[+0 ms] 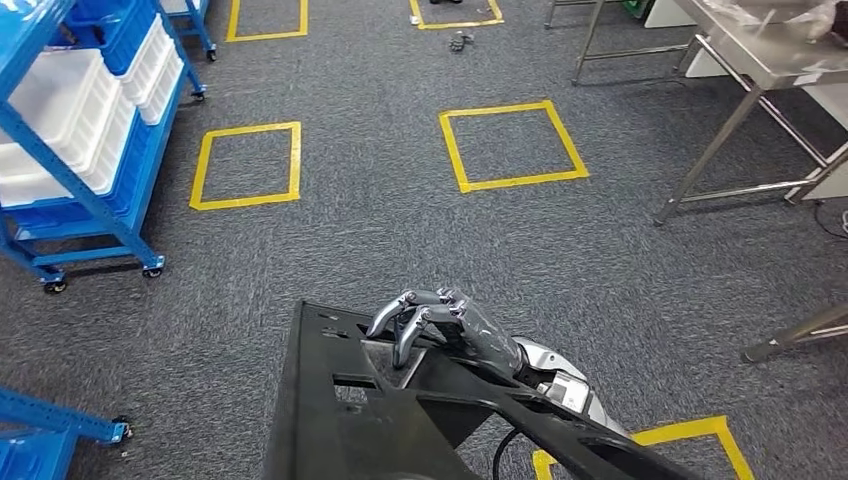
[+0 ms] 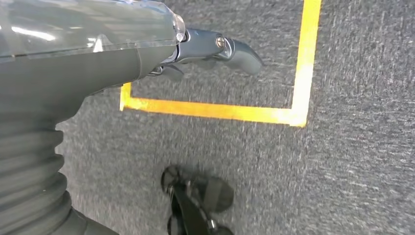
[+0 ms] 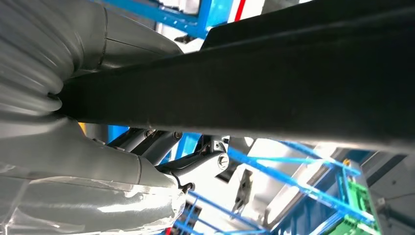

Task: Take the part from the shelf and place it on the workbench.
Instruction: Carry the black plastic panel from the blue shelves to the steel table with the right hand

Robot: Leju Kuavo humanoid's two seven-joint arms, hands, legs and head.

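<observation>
Head view: the right hand (image 1: pixel 440 325) grips the black part (image 1: pixel 370 420), its fingers hooked over the part's edge, above grey carpet well away from the steel desk (image 1: pixel 760 60). Left wrist view: the left hand (image 2: pixel 215 49) hangs over yellow floor tape (image 2: pixel 210 110), holding nothing; I cannot tell if its fingers are apart. Right wrist view: the part (image 3: pixel 274 83) lies across the right hand (image 3: pixel 195 164).

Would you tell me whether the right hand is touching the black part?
Touching: in the head view, the right hand curls its fingers over the black part.

Black part (image 1: pixel 330 420) under the silver-grey right hand (image 1: pixel 440 320). Grey speckled carpet (image 1: pixel 400 230) beyond the hand, yellow tape squares (image 1: pixel 512 145). Blue shelf (image 1: pixel 70 190) with white bins (image 1: pixel 50 110). Steel table (image 1: pixel 760 60) with plastic bags on it.
</observation>
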